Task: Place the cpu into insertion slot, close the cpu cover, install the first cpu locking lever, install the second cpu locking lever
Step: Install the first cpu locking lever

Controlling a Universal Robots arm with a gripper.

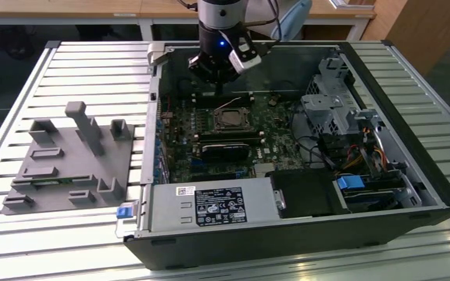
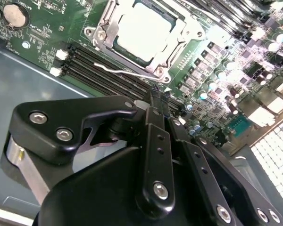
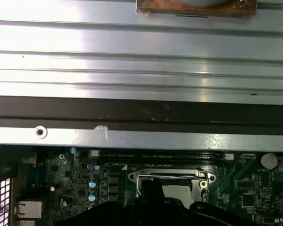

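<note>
The cpu (image 2: 142,29) lies flat in the insertion slot (image 1: 231,120) on the green board, its pale metal face up. The silver cpu cover (image 2: 103,34) lies down around it as a frame, also seen in the first wrist view (image 3: 146,178). A thin wire locking lever (image 2: 120,70) stands loose beside the socket, over the memory slots. It rises as a bent wire in the exterior view (image 1: 227,105). My gripper (image 2: 159,92) hangs just above that side of the socket, fingers shut with nothing between them. In the exterior view my gripper (image 1: 218,92) sits behind the socket.
The open computer case (image 1: 412,170) lies on a slatted table. A black heatsink block (image 1: 225,152) sits in front of the socket, and a silver power supply (image 1: 209,206) lies nearer the front. A drive cage (image 1: 330,111) fills the exterior view's right. A grey fixture (image 1: 68,158) stands outside on the left.
</note>
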